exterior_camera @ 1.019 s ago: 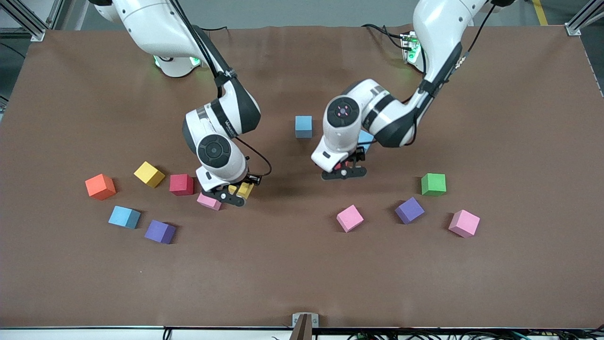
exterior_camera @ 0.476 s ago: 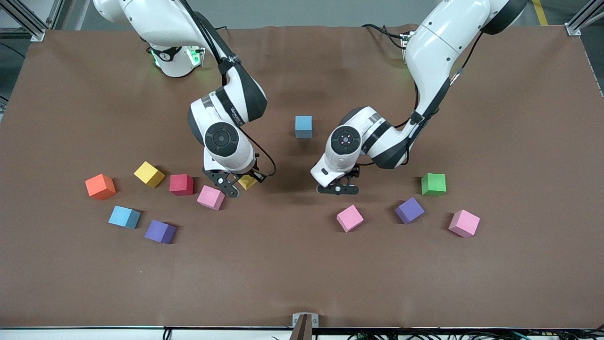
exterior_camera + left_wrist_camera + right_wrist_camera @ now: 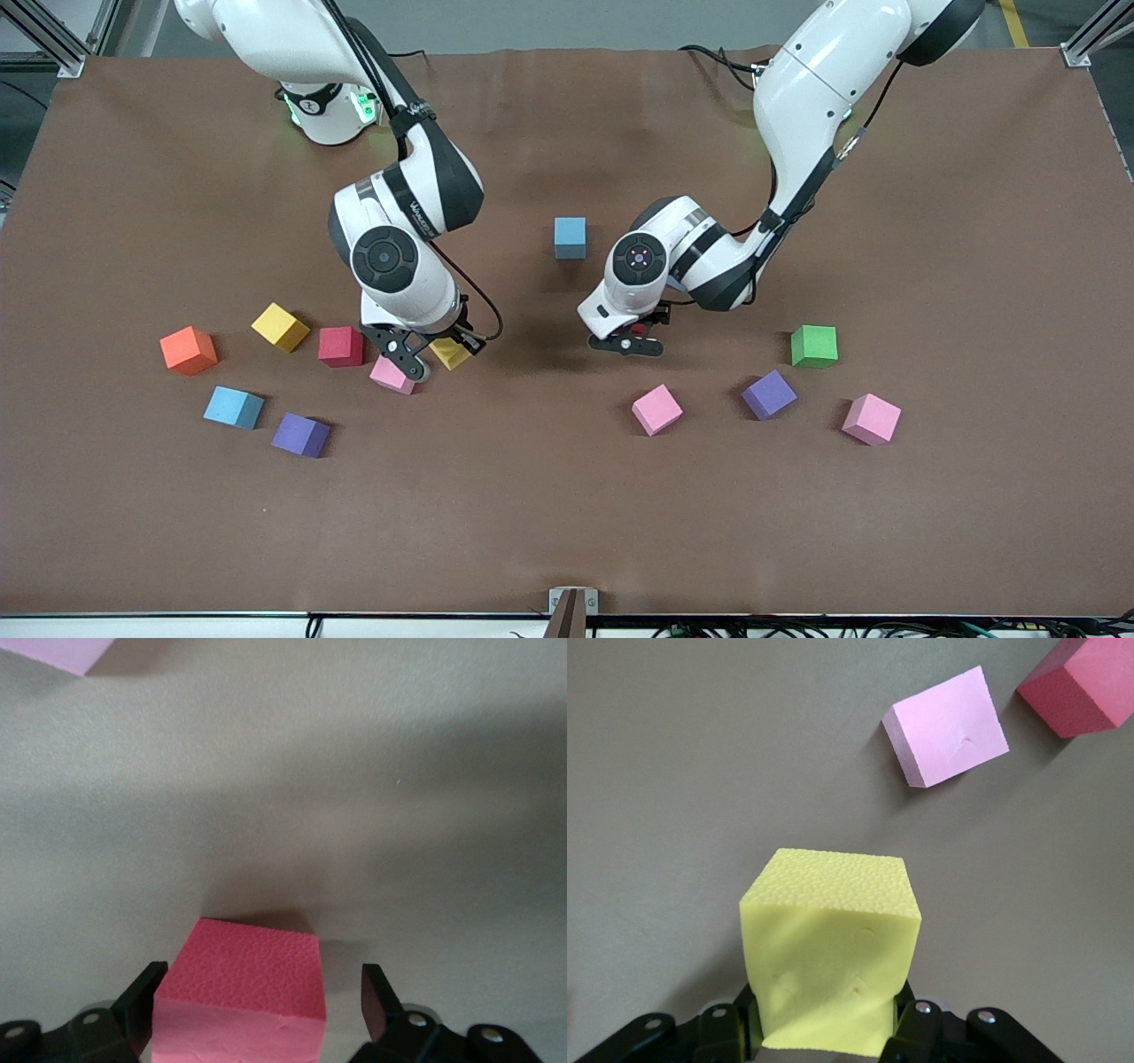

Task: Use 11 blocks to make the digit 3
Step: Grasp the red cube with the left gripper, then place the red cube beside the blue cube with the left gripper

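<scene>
My right gripper (image 3: 427, 356) is shut on a yellow cube (image 3: 450, 353) well above the table, beside a pink cube (image 3: 392, 374) and a red cube (image 3: 341, 346). In the right wrist view the yellow cube (image 3: 828, 939) sits between the jaws, with the pink cube (image 3: 948, 726) and the red cube (image 3: 1081, 687) ahead. My left gripper (image 3: 631, 343) is low at mid-table, open around a second red cube (image 3: 244, 966) that rests on the mat; one finger (image 3: 146, 992) touches it and the other stands apart. A blue cube (image 3: 570, 237) lies farther from the front camera.
Toward the right arm's end lie another yellow cube (image 3: 280, 326), an orange cube (image 3: 188, 349), a blue cube (image 3: 234, 407) and a purple cube (image 3: 300, 434). Toward the left arm's end lie a pink cube (image 3: 656, 408), a purple cube (image 3: 768, 394), a green cube (image 3: 813, 346) and a pink cube (image 3: 872, 418).
My right gripper has shifted a little with the yellow cube and now hangs close to the pink cube. My left gripper has come down lower over the red cube.
</scene>
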